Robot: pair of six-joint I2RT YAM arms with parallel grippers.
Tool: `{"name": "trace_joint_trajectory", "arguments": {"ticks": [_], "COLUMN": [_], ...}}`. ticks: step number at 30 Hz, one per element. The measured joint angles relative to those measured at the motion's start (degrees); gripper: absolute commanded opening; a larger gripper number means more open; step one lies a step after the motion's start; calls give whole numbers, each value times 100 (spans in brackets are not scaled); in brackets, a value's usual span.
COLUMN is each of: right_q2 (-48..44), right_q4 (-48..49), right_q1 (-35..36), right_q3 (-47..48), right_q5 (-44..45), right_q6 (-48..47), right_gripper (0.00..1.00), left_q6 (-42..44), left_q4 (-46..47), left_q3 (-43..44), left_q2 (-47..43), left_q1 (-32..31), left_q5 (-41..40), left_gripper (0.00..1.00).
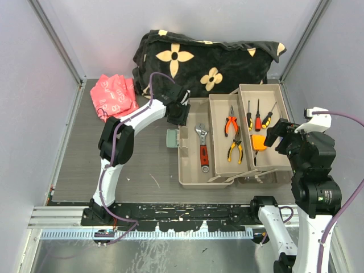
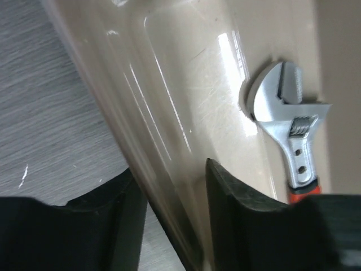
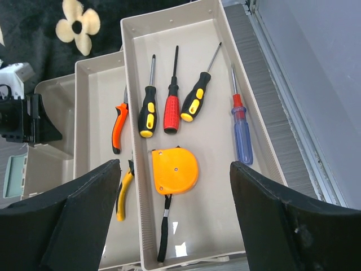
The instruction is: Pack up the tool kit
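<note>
The open toolbox (image 1: 190,168) sits mid-table with its trays folded out to the right. The left gripper (image 2: 172,169) straddles its far-left wall, one finger on each side; whether they pinch it is unclear. One finger cuts off the wrench (image 2: 287,124) handle. The right gripper (image 3: 175,168), fingers spread and empty, hovers over the tape measure (image 3: 169,176). One finger partly hides the yellow pliers (image 3: 123,195).

blanket (image 1: 210,62): black, cream flowers, back wall | pink packet (image 1: 114,96): crumpled, maybe plastic, left of blanket
</note>
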Motion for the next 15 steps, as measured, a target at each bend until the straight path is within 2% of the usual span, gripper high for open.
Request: {"name": "trace_joint_trajectory", "arguments": {"ticks": [6, 8, 15], "right_q2": [-79, -98, -109], "right_q4": [-2, 2, -2], "right_q1": [0, 0, 0], "right_q3": [-11, -42, -201], "right_q5": [107, 125, 166], "right_q6": [-20, -20, -20], "right_gripper": [83, 83, 83], "left_q6": [-114, -330, -452], "left_q4": [-48, 24, 162], "left_q3": [-33, -151, -643], "left_q2": [57, -9, -387], "left_q1": [-26, -15, 59], "left_q5": [-72, -129, -326], "left_gripper": [10, 6, 5]}}
